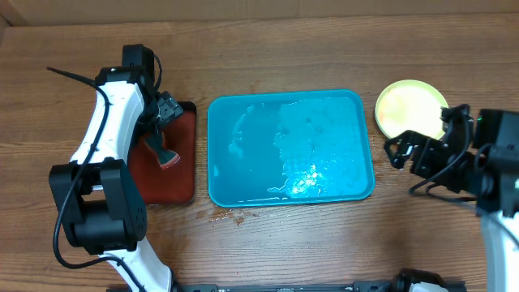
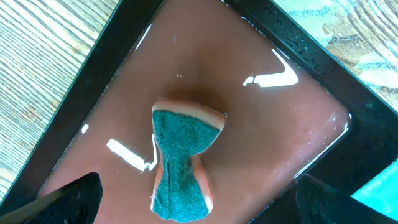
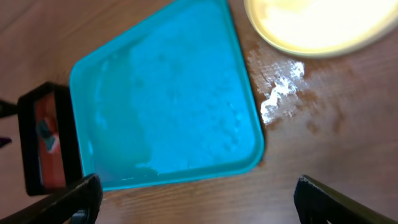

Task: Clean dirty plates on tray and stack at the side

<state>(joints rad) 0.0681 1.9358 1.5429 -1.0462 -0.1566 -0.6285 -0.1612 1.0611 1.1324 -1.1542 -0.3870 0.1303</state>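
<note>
Overhead: 1 tray (image 1: 290,146), bright blue, rectangular, with rounded corners and a raised rim, lies mid-table (image 1: 324,251). Its floor is wet and streaked, with a bright glare toward the robot's side. 1 plate (image 1: 409,108), round, yellow-green rim, pale centre, face looking clean, sits on the wood just beside the tray's far right corner; whether others lie under it cannot be told. 1 red tray (image 1: 177,174), dark and black-rimmed, lies just left of the blue one and carries 1 sponge (image 1: 167,154). The left gripper (image 1: 166,120) hangs over the red tray by the sponge. The right gripper (image 1: 397,151) sits right of the blue tray, near the plate's nearer edge. Left wrist: left gripper (image 2: 205,202) spread wide and holding nothing, its 2 fingers (image 2: 74,199) at the bottom corners. The sponge (image 2: 183,165) lies below and between them, not gripped. It is waisted, teal scouring face up over a pinkish body, on the red tray's (image 2: 280,124) glossy wet floor. Right wrist: right gripper (image 3: 205,202) likewise spread wide and holding nothing, 2 fingers (image 3: 68,202) low in view. Ahead lie the blue tray (image 3: 168,93), the plate (image 3: 323,25) at upper right, 1 wet patch with white glare on the wood between them, and the red tray (image 3: 28,143) at far left.
</note>
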